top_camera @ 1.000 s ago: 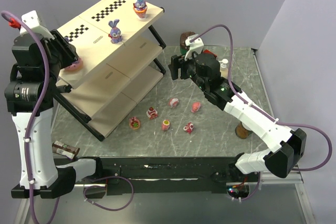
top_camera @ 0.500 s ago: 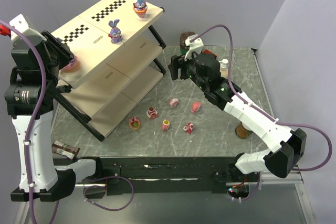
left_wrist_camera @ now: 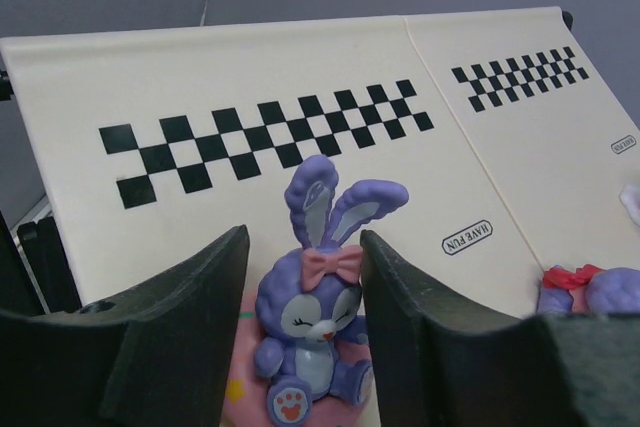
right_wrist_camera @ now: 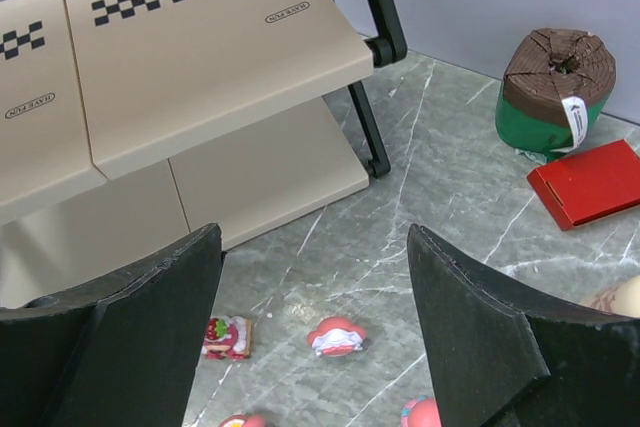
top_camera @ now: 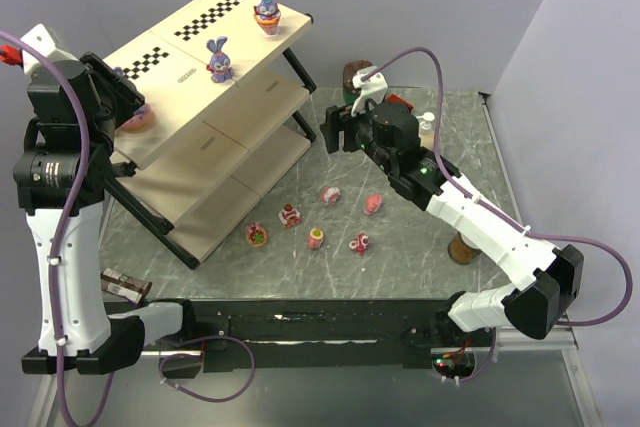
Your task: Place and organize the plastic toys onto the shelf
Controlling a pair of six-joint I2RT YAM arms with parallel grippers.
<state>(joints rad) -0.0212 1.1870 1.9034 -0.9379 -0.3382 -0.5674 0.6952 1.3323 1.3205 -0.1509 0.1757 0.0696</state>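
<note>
At shelf [left_wrist_camera: 250, 67] top, raised left claw [left_wrist_camera: 305, 244] flanks bunny [left_wrist_camera: 308, 322], grip unclear, right claw [right_wrist_camera: 312, 237] spread

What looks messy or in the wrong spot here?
Six small pink and red plastic toys lie scattered on the grey marbled tabletop, not on the three-tier cream shelf where purple bunny figurines stand. Nothing looks broken.

The hand [right_wrist_camera: 313, 237], jaws wide apart, hangs over plastic toys [right_wrist_camera: 337, 336] beside the shelf [right_wrist_camera: 200, 67].
</note>
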